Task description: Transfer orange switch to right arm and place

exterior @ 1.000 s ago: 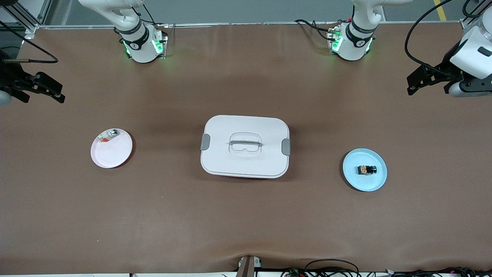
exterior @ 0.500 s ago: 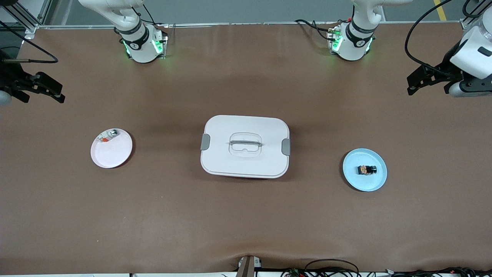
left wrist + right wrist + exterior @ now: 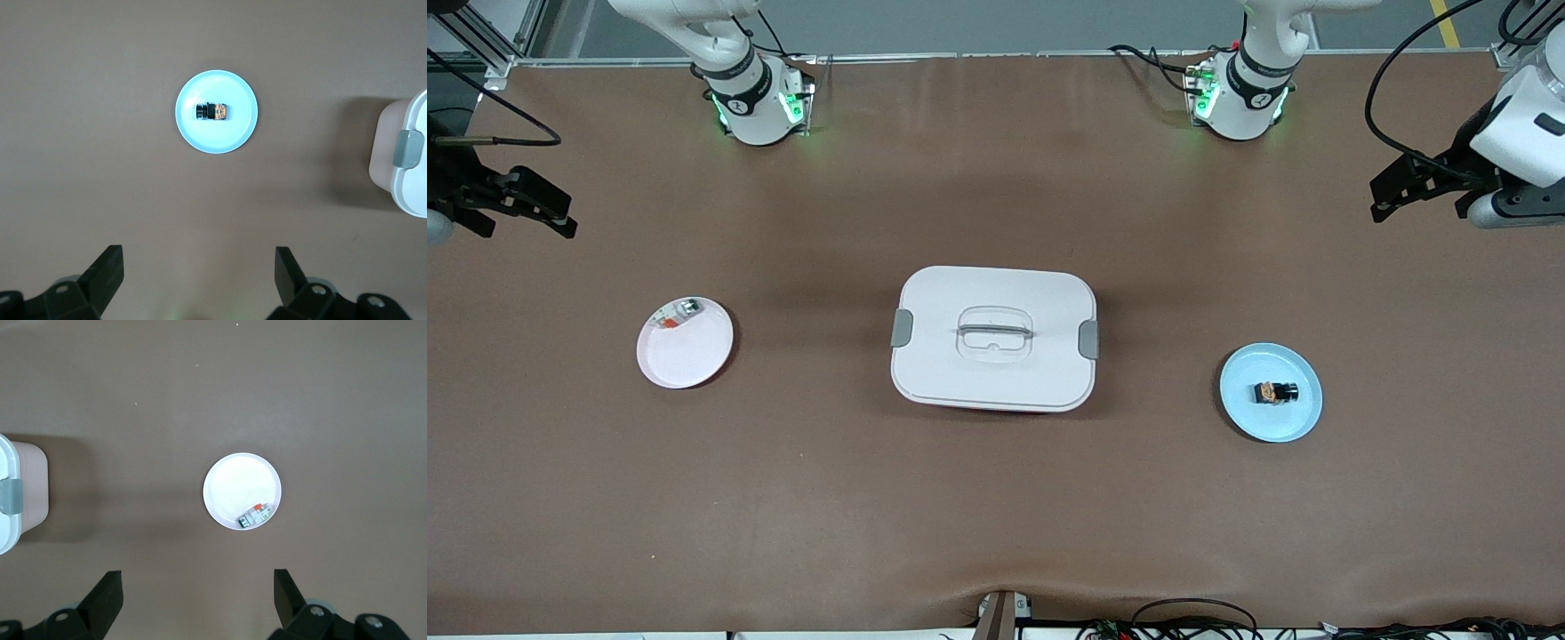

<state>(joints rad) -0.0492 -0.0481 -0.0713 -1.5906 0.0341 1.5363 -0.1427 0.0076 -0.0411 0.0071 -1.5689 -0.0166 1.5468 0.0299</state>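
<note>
Only the left arm's wrist has shifted slightly at its table end; nothing else moved. One orange switch, a small black block with an orange-tan middle, lies on its side on one blue plate. One pink plate and one lidded white box stand alongside. Left gripper and right gripper hover spread wide, empty.
</note>
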